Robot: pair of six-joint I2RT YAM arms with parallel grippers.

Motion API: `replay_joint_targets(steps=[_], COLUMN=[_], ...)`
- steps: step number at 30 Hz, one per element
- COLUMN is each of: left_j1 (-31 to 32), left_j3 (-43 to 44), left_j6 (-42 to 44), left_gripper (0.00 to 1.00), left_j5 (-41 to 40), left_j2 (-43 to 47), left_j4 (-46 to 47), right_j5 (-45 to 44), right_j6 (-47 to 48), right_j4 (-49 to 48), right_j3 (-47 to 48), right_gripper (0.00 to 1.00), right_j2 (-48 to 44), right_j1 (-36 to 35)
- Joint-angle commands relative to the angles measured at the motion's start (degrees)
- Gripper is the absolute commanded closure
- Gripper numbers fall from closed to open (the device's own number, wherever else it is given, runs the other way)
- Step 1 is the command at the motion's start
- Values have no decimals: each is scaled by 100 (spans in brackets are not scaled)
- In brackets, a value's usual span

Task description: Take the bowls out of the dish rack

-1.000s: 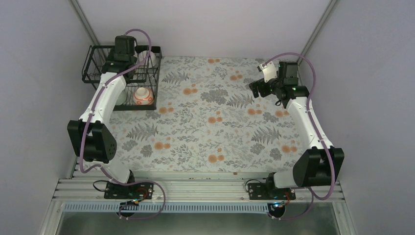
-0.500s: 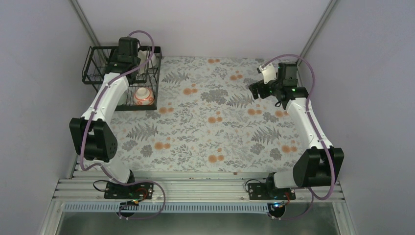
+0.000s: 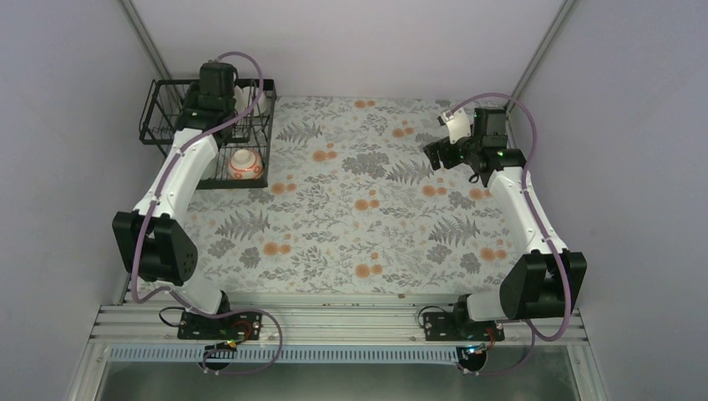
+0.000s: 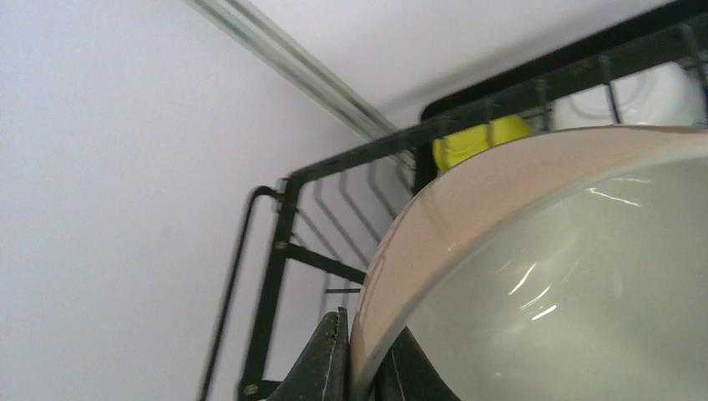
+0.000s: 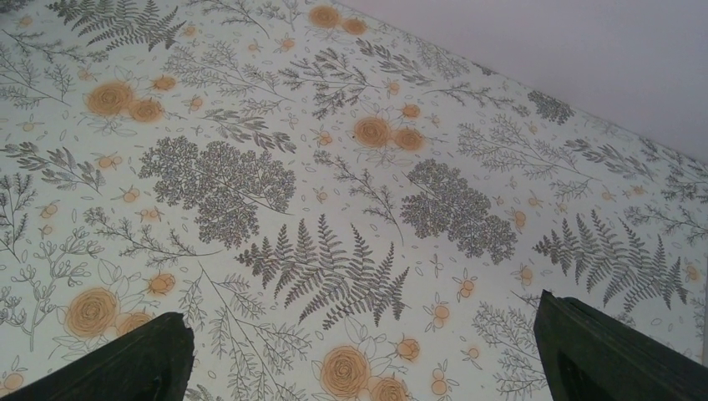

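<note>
The black wire dish rack [image 3: 157, 127] stands at the table's far left corner. My left gripper [image 3: 219, 107] reaches into it and is shut on the rim of the pale pink bowl [image 4: 568, 284], one finger inside and one outside [image 4: 367, 338]. That bowl is hidden under the arm in the top view. The white bowl with red-orange pattern [image 3: 245, 164] sits at the rack's near end. The plain white bowl [image 3: 255, 97] sits at its far end, and shows behind the wires in the left wrist view [image 4: 643, 92]. My right gripper [image 3: 436, 154] hangs open and empty above the table [image 5: 367, 368].
A yellow object [image 4: 480, 140] sits in the rack behind the pink bowl. Rack wires [image 4: 284, 251] stand close around the left gripper. The side wall is right beside the rack. The floral cloth [image 3: 367, 200] covers the table.
My left arm has shifted slightly over the rack, its wrist turning a little to the right. The right arm has barely moved.
</note>
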State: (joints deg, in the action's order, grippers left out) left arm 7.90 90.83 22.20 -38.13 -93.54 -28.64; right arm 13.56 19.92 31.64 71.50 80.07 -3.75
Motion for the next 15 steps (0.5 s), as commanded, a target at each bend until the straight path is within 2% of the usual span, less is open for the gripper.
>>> replay_joint_targets(steps=[1, 7, 10, 13, 15], left_j1=[35, 148, 263, 484, 587], left_j3=[33, -286, -172, 306, 768], left_j6=[318, 665, 543, 171, -241], left_gripper=[98, 98, 98, 98, 98], left_j5=[-875, -1275, -1260, -1038, -487], left_j2=[568, 903, 1096, 1195, 1224], left_j4=[772, 1532, 1546, 928, 266], right_j5=[164, 207, 204, 114, -9], right_j6=[42, 25, 20, 13, -29], right_j4=[-125, -115, -97, -121, -146], right_j3=[-40, -59, -58, -81, -105], right_gripper=[0, 0, 0, 0, 0], right_j2=[-84, -68, -72, -117, -158], right_j1=[-32, -31, -32, -35, -32])
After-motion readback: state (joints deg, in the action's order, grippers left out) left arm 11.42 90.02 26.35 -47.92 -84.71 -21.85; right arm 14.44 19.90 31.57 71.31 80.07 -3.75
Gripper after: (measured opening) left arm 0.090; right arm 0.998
